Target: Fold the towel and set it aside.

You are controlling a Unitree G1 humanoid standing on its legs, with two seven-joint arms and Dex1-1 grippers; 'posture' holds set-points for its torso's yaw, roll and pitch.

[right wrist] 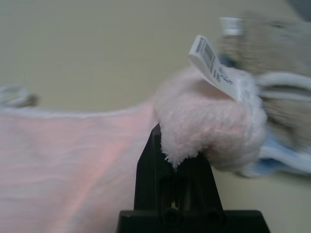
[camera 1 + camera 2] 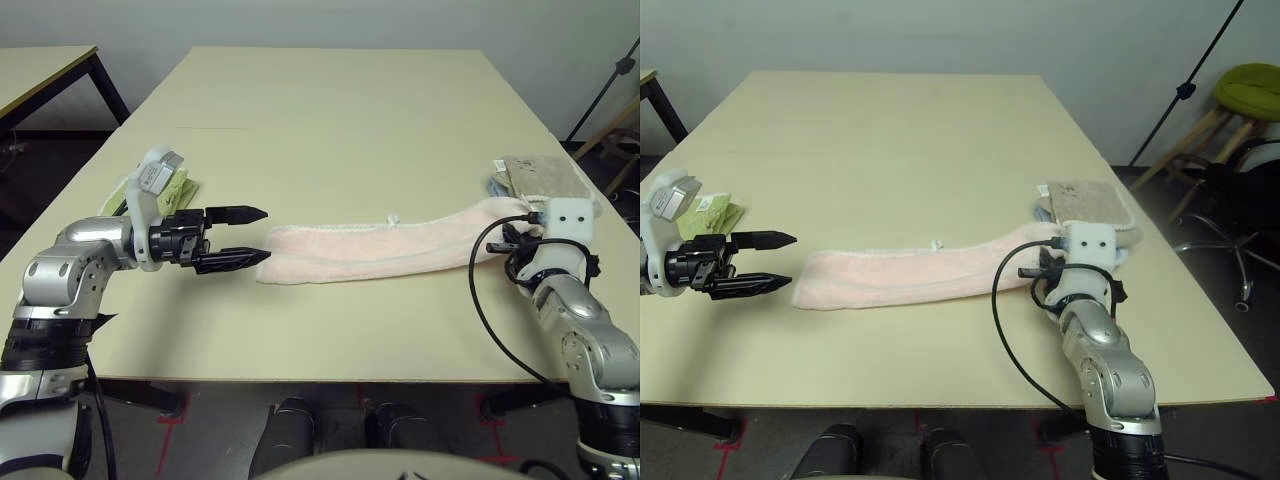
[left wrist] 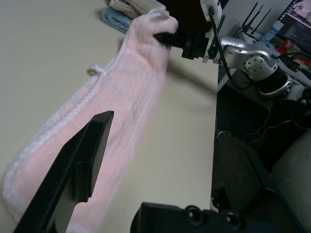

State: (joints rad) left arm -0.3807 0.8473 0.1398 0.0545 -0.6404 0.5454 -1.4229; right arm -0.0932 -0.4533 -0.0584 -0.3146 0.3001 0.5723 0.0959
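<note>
The right gripper (image 1: 177, 170), closest in its wrist view, has its jaws clamped on the tagged end of the pink towel (image 2: 380, 252). The left gripper (image 2: 240, 238) hovers with jaws wide, empty, just beside the other end. The towel lies in a long strip across the desk (image 2: 330, 130); soft, light terry, probably limp, best pinched at corners.

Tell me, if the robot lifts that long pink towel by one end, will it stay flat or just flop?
Probably flop: the pink towel already bunches softly where the right gripper pinches its end. It looks light, being a thin terry strip lying limp on the table. It seems unlikely to slip, since the fuzzy pile bulges around the shut fingers.
</note>
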